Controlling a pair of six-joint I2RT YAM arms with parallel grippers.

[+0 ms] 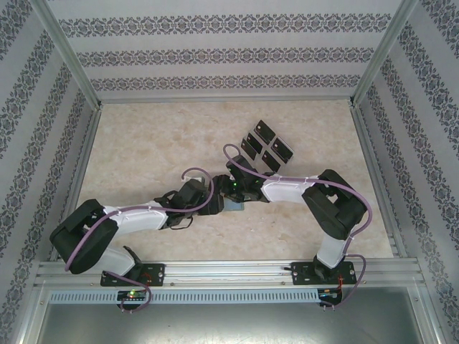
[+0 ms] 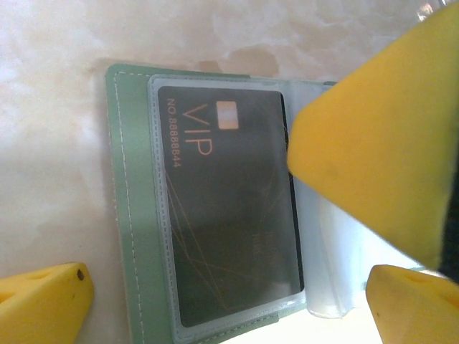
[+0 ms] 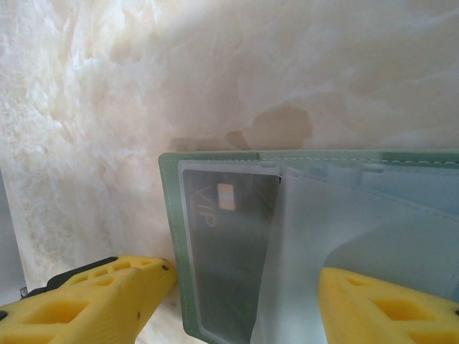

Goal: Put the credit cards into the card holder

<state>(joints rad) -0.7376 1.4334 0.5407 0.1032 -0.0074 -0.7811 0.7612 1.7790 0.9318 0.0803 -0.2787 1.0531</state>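
The left end effector (image 2: 231, 279) hangs fully open and empty over the holder (image 2: 129, 215), spread on the bench (image 3: 143, 86) beneath it, while the right end effector (image 3: 245, 279), half open and gripping nothing visible, straddles the sleeve (image 3: 337, 229), probably to seat the card (image 2: 229, 215).

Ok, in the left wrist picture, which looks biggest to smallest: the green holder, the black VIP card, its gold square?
1. Green card holder.
2. Black VIP card, tucked in its clear sleeve.
3. Gold square on the card.
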